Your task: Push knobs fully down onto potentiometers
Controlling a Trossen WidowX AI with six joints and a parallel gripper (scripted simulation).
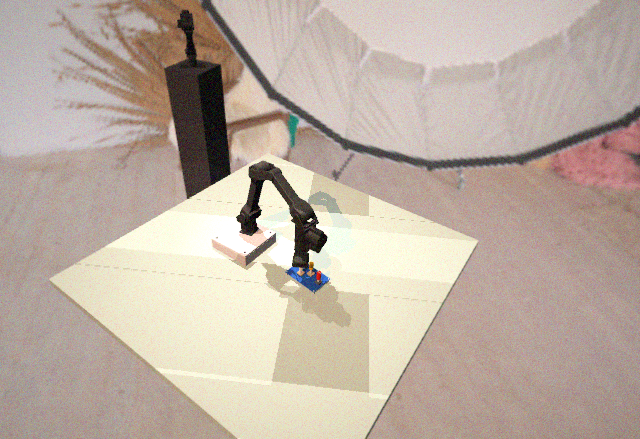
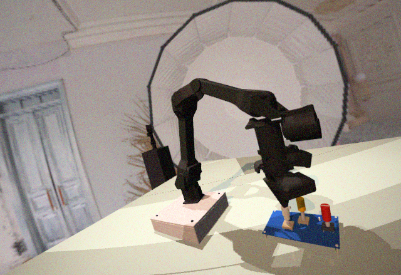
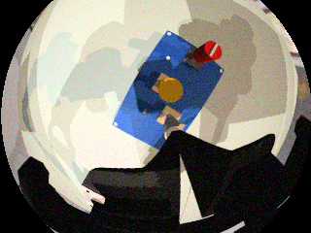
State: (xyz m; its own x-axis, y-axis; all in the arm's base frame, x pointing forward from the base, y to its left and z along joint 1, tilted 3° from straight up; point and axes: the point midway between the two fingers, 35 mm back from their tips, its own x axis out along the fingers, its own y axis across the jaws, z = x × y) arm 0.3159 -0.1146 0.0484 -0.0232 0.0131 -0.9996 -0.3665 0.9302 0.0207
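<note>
The blue circuit board (image 1: 312,285) (image 2: 311,233) (image 3: 130,113) stands on short legs. A pale knob (image 2: 286,213) (image 3: 170,130) stands over a tan potentiometer (image 2: 287,225). An orange knob (image 1: 311,265) (image 2: 301,203) (image 3: 170,90) stands at the middle one, with bare shaft under it in the exterior view. A red knob (image 1: 318,275) (image 2: 326,213) (image 3: 209,51) stands over a dark potentiometer (image 2: 328,227), also with some shaft visible below. My gripper (image 1: 299,264) (image 2: 284,205) (image 3: 177,135) is shut and empty, its tips at the top of the pale knob; they hide part of it.
The arm's pale base block (image 1: 240,246) (image 2: 176,213) is left of the board in the top and exterior views. The orange knob stands close beside the gripper. A tall dark pillar (image 1: 193,114) (image 2: 156,166) is behind the table. Shadows fall across board and table.
</note>
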